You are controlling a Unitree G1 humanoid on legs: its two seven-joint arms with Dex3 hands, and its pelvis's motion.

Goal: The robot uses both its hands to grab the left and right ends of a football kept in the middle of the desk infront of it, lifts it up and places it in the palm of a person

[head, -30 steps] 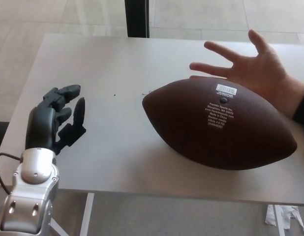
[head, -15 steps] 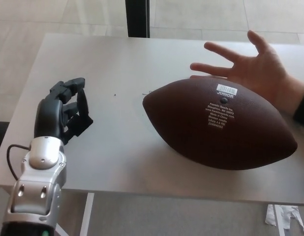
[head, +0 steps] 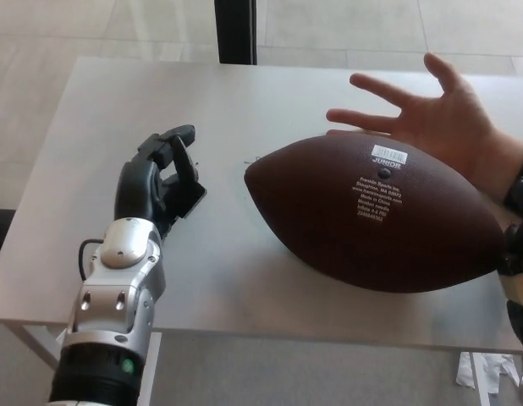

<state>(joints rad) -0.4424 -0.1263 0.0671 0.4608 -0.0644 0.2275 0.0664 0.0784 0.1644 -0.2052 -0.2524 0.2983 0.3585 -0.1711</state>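
Reaching in from the near left, the left hand [head: 160, 182] hangs just above the desk [head: 118, 93] with its fingers half curled and nothing in them, thumb side turned toward the ball. Below it the silver forearm runs down out of the picture at the near edge.

To its right lies the football [head: 371, 216], resting on the desk right of the middle. Its long axis runs from the left, slightly farther end down to the near right, so the pointed left tip faces the left hand across a stretch of bare desk; hand and tip are near but apart. That gap is what the coming move turns on: in my judgement the left hand has to travel rightward to cup this tip, and the right hand is the one better placed to make contact first.

Beyond the ball, at the far right, a person's hand [head: 439, 114] is held open, palm up and fingers splayed, touching or nearly touching the ball's far side; which of the two cannot be made out, since the ball covers the lower edge of the palm.

At the extreme right edge only a dark sliver of the right hand [head: 519, 245] shows, close to the ball's right tip. It is cut off by the frame, so I cannot tell whether its digits are apart or together, nor whether it touches the ball.
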